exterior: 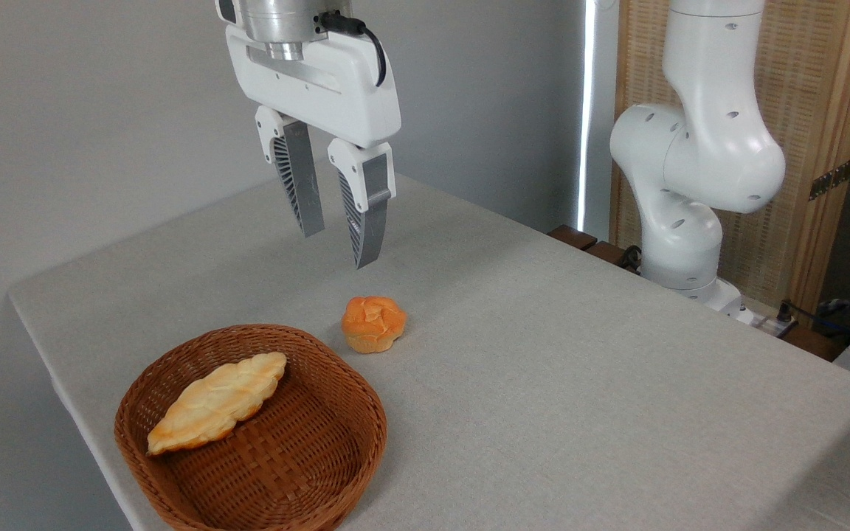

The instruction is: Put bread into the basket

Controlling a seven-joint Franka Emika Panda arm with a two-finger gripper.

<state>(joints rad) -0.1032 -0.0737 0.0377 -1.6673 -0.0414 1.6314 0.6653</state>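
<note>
Hanging above the middle of the table point(543, 354), the gripper point(338, 243) points its two ribbed fingers downward with a clear gap between them, holding nothing. Well below it, toward seven o'clock from its fingertips, sits the basket point(355, 435), oval and brown, close to the table's near left edge. Inside the basket lies the bread point(217, 402), a pale braided loaf with golden edges, resting along the ten o'clock side of the basket's floor, its long axis running from about eight o'clock up to one o'clock, and its upper end reaching close to the rim. Just outside the basket, at one o'clock from its centre, a small round orange bun point(373, 323) stands on the cloth, near the rim but apart from it. At three o'clock from the gripper, past the far table edge, rises the white robot arm base point(690, 199)
</note>
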